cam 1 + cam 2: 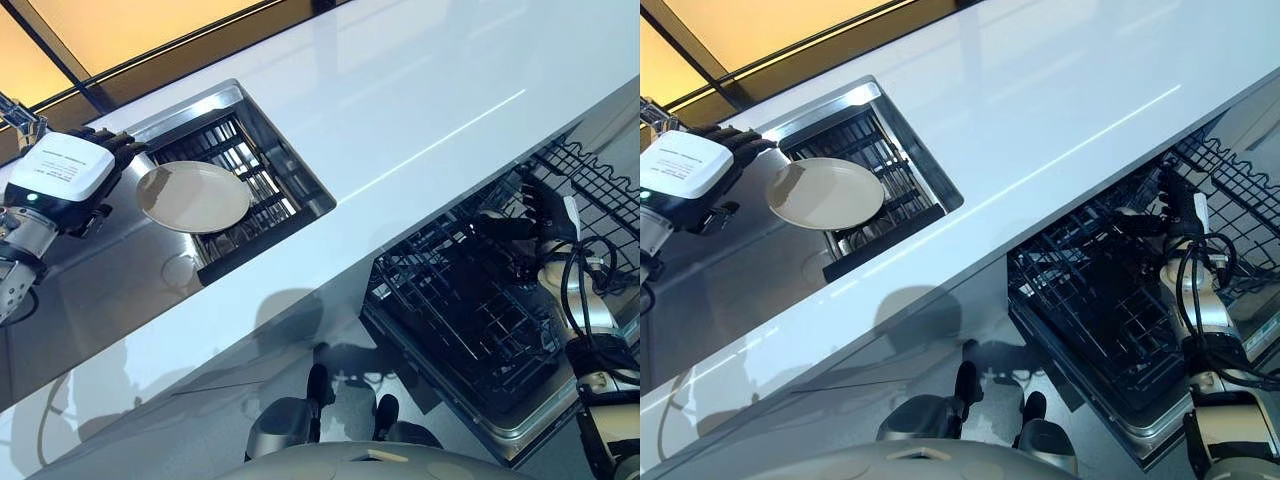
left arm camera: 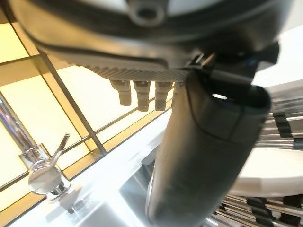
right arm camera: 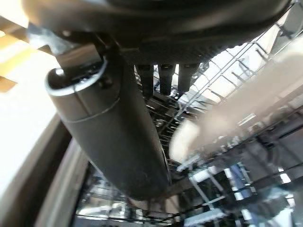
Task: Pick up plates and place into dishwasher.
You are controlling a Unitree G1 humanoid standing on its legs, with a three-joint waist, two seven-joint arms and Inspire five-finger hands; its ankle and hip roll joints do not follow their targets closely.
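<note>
Dishwasher rack under right hand; left hand beside plate.

This is a kitchen. A long white countertop carries an inset steel sink with a dark dish rack in it and a chrome tap just behind it by a window. Below the countertop's front edge, a dishwasher stands open with its wire rack drawn out.

Head cameras look down on sink and dishwasher rack; wrist cameras sit close.
</note>
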